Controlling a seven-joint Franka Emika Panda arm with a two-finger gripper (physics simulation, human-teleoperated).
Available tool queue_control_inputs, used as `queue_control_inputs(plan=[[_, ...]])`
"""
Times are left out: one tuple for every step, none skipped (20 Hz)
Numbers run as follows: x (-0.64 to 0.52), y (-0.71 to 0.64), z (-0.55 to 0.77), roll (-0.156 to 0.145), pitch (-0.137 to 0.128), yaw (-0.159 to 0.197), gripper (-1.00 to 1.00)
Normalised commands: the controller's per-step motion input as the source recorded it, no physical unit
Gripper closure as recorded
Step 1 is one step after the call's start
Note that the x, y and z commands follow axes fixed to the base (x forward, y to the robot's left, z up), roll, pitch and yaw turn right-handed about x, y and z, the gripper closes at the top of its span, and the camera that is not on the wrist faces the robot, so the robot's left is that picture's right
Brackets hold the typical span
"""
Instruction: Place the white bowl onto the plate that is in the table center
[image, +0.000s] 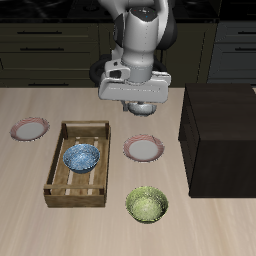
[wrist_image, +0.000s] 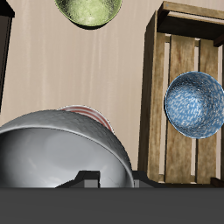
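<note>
Gripper (image: 139, 106) carries the bowl (wrist_image: 61, 153) just behind and above the plate (image: 144, 149); fingers apparently clamped on its rim; lower it centred over the plate, level, before release.

The wide beige table (image: 30, 200) shows a smooth, matt light wood grain, while the slatted brown wooden crate (image: 60, 165) looks rougher, with darker streaked planks. The round blue patterned bowl (wrist_image: 197, 103) and the green speckled bowl (image: 147, 205) look like glazed ceramic with a soft sheen. The plain white bowl (wrist_image: 61, 157) seems smooth with a dull greyish inside, and the dark cabinet block (image: 222, 135) is matt
</note>
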Motion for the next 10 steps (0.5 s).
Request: queue_control_inputs(plan=[[0.03,-0.01,-0.22,-0.015,-0.004,-0.005,1.00],[0.11,-0.03,-0.47,-0.036,0.049,-0.027,1.00],[0.07,0.15,-0.64,0.030,0.069,-0.015,1.00],[-0.01,-0.01,-0.30,-0.034,0.024,-0.006,1.00],[0.11,0.10,-0.14,0.009,0.035,-0.033,1.00],[-0.05,0.11,-0.27,0.033,0.028,0.001,1.00],[-0.01,0.02,-0.28,-0.020,0.009,-0.002,1.00],[0.10,0.13,-0.30,0.007,0.037,-0.015,1.00],[0.07,0.08,-0.73,0.002,0.083,0.013,1.00],[0.14,0.05,-0.22,0.008,0.020,0.009,1.00]])
